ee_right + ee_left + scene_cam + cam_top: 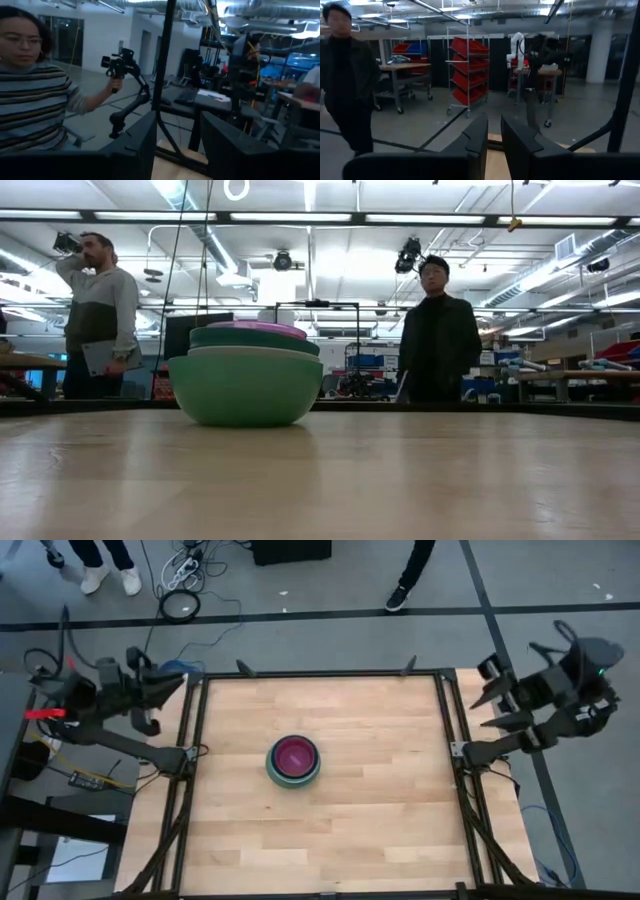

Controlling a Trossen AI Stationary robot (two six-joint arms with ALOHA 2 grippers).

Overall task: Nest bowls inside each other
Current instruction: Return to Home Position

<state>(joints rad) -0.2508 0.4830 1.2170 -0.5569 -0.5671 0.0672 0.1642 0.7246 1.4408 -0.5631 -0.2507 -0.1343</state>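
as the wooden bench [380, 820] stretches away from the low camera, the bowls [293, 761] sit close to its middle, nested into one stack: the sage green bowl [245, 390] outermost on the wood, a teal rim [255, 338] just above it, the purple bowl [293, 753] innermost on top. the left arm [110, 705] and the right arm [545, 705] hang off the bench's two sides, well apart from the stack; the left jaws are narrowly parted, the right jaws partly open. beyond the bench, a person in dark clothes [435, 330] and a person in a grey top [95, 315] stand on the floor
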